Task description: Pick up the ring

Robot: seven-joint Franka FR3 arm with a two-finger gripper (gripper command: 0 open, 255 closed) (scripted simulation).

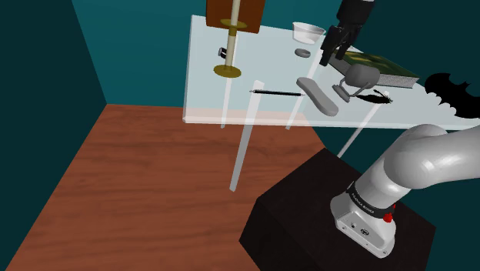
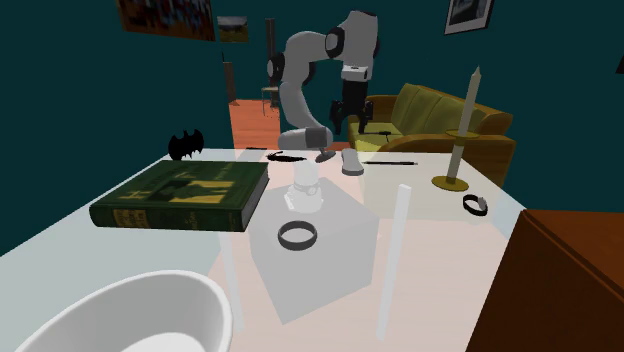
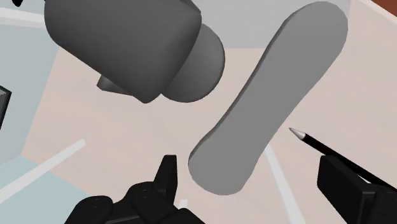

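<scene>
While the tabletop [image 1: 208,77] is leaving open room toward its middle, the green book [image 2: 185,195] and white bowl [image 1: 308,31] are crowding the dark ring [image 1: 303,53], lying flat near both; the gripper [image 1: 334,58], fingers spread and empty, is hovering off to its side, and should be coming straight down astride its rim.

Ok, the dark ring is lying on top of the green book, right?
Not quite. The second exterior view shows the dark ring lying flat on the table, just beside the green book, not on top of it.
</scene>
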